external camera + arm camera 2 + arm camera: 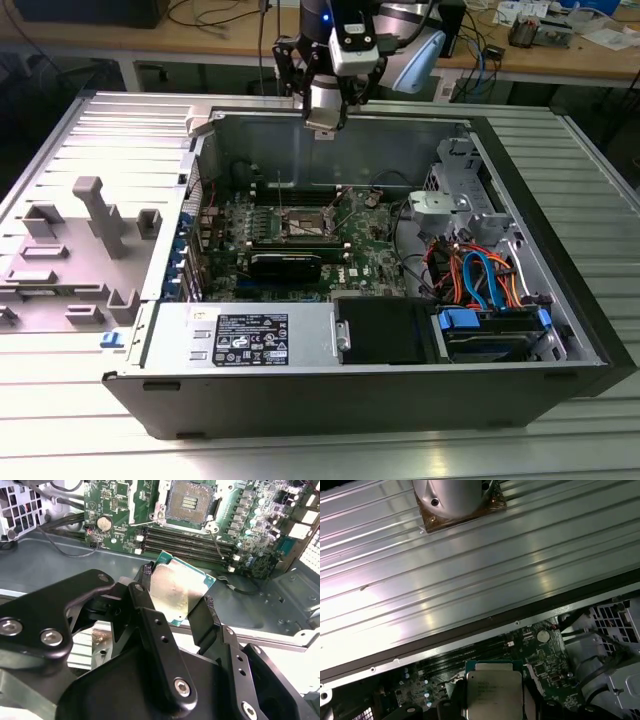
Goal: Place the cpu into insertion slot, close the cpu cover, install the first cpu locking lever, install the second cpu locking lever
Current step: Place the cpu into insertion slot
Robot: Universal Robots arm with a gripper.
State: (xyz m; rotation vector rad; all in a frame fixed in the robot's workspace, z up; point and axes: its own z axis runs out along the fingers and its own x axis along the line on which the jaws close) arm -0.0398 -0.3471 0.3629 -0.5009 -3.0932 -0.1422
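Observation:
My gripper [322, 112] hangs high over the back wall of the open computer case [520, 250], shut on the cpu [177, 592]. The cpu is a flat square chip with a silver top and green edge, pinched on two opposite sides by the black fingers [145, 580]. The first wrist view has the same cpu [492, 690] between the fingers. The insertion slot [190, 502] lies open on the green motherboard [300, 228], well below and apart from the chip. Two thin wire levers [218, 540] stand loose beside it. I cannot tell the cpu cover apart from the socket's metal frame.
Memory slots [190, 535] run alongside the socket. A black heatsink block [285, 265], the power supply [250, 335], a drive cage [460, 200] and orange and blue cables [480, 275] crowd the case. A grey fixture tray [75, 250] sits at the exterior view's left.

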